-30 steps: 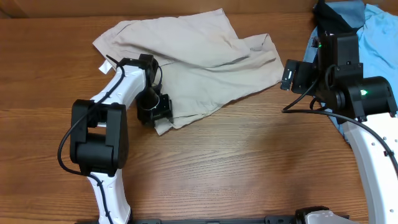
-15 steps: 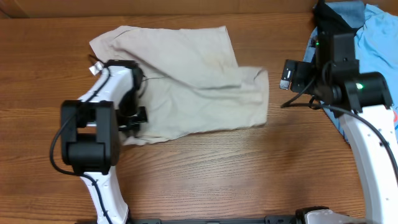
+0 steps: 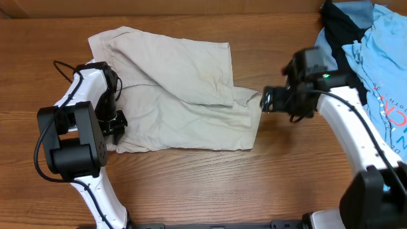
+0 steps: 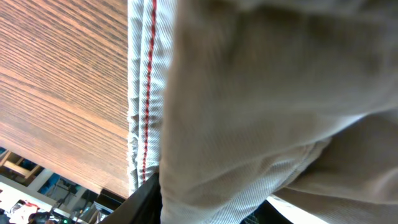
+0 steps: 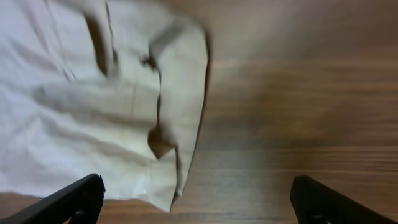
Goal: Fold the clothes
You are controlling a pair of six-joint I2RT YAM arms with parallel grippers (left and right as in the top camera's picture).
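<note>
The beige shorts lie spread on the wooden table, one leg folded over the other, with their right edge near x 410. My left gripper is part open at the shorts' lower left corner; the left wrist view is filled with the beige cloth and a red-stitched hem. My right gripper is open and empty just right of the shorts' right edge. In the right wrist view the cloth's edge lies ahead of the wide-open fingers.
A pile of light blue and dark clothes lies at the table's back right corner, behind my right arm. Bare wood runs along the front of the table.
My left gripper has pulled the shorts' corner leftward, spreading the cloth flatter. My right arm has swung down and left from the blue pile to the shorts' right edge.
</note>
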